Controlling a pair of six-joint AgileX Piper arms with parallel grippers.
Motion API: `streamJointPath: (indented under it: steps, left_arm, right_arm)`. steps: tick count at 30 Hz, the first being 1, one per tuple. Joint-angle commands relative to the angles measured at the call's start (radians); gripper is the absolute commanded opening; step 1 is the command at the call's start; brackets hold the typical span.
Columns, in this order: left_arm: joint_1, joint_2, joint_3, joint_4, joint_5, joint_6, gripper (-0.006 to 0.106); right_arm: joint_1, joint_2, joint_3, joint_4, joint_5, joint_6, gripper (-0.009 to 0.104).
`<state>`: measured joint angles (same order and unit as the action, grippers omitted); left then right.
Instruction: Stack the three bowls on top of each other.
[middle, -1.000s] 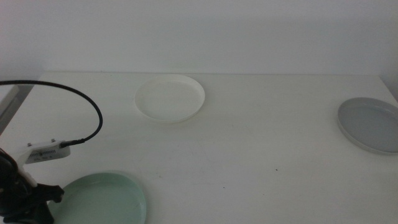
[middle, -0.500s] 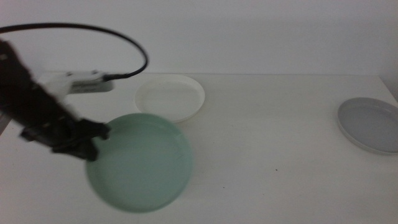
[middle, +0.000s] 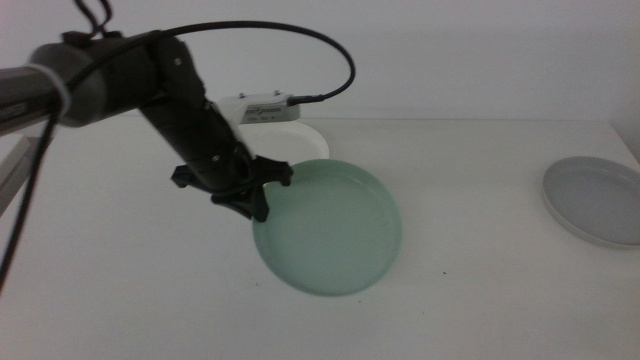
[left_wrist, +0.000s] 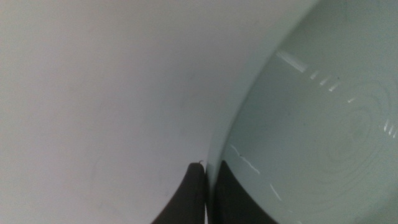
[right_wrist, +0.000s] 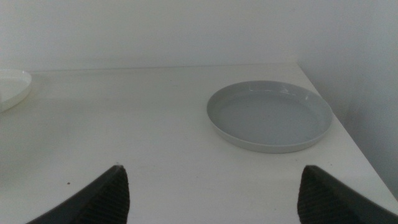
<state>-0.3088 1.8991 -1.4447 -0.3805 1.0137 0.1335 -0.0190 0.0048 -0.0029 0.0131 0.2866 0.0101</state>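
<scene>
I see the white table (middle: 470, 300) with my left arm (middle: 150, 85) reaching in over it. The mint green bowl (middle: 335, 235) hangs tilted above mid-table, its rim pinched by my left gripper (middle: 252, 200). Behind it, half hidden, sits the cream-white bowl (middle: 310, 135). The grey bowl (middle: 595, 200) rests far right, and my right gripper (right_wrist: 211, 190) spreads wide near it.

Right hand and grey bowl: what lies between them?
Only bare table lies between the open right hand and the grey bowl, in the right wrist view.
</scene>
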Motion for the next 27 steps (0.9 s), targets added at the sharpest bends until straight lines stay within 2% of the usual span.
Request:
streamJointPath:
  steps: [1,8,12,27]
  left_arm:
    - [-0.011,0.036,-0.066,-0.015,0.042,-0.02,-0.002]
    - [-0.021,0.131,-0.162,-0.03,0.087,-0.028,-0.002]
    - [-0.027,0.167,-0.164,-0.054,0.066,-0.026,-0.002]
    - [-0.06,0.234,-0.164,-0.053,-0.021,-0.026,-0.002]
  right_arm:
    - [-0.003,-0.005,0.003,-0.007,-0.002,-0.004,0.092]
    - [-0.003,-0.005,0.003,-0.007,-0.002,-0.004,0.092]
    - [-0.003,-0.005,0.003,-0.007,-0.002,-0.004,0.092]
    - [-0.003,-0.005,0.003,-0.007,-0.002,-0.004,0.092]
